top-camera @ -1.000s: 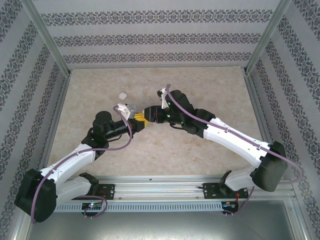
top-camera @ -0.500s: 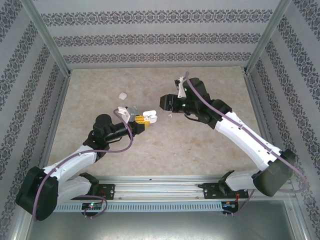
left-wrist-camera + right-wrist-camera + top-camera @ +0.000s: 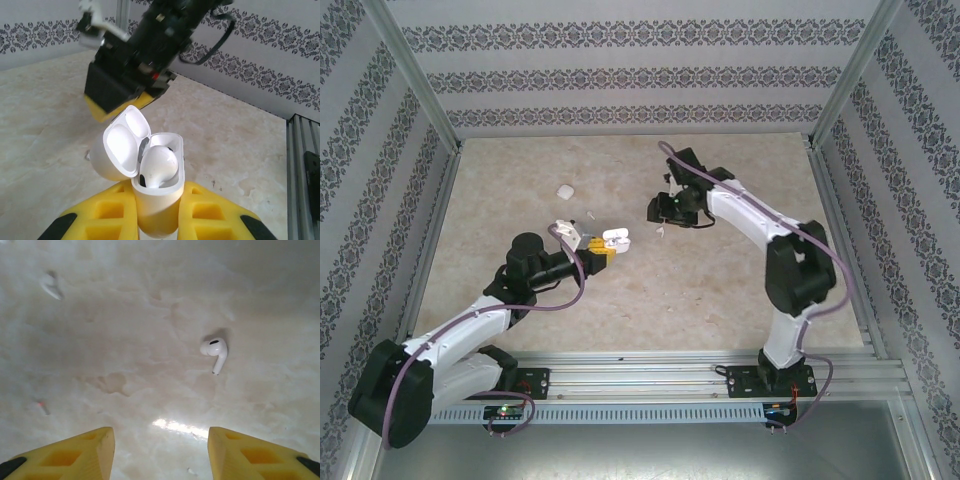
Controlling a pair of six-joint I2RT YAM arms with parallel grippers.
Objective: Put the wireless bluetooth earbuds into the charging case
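The left gripper [image 3: 157, 220] is clamped on the open charging case [image 3: 156, 197], with one earbud [image 3: 159, 164] seated inside. Farther out, the right gripper [image 3: 160, 452] hovers empty, jaws half spread. A loose earbud [image 3: 215, 352] lies on the table just ahead, toward the right-hand finger in the wrist view, with its stem pointing back at the fingers. No lettering is legible.

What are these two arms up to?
They are putting earbuds into a charging case. The left gripper holds the case with its lid open, and one earbud sits inside it. The right gripper hangs open above the table, over a loose earbud that lies there, not yet picked up.
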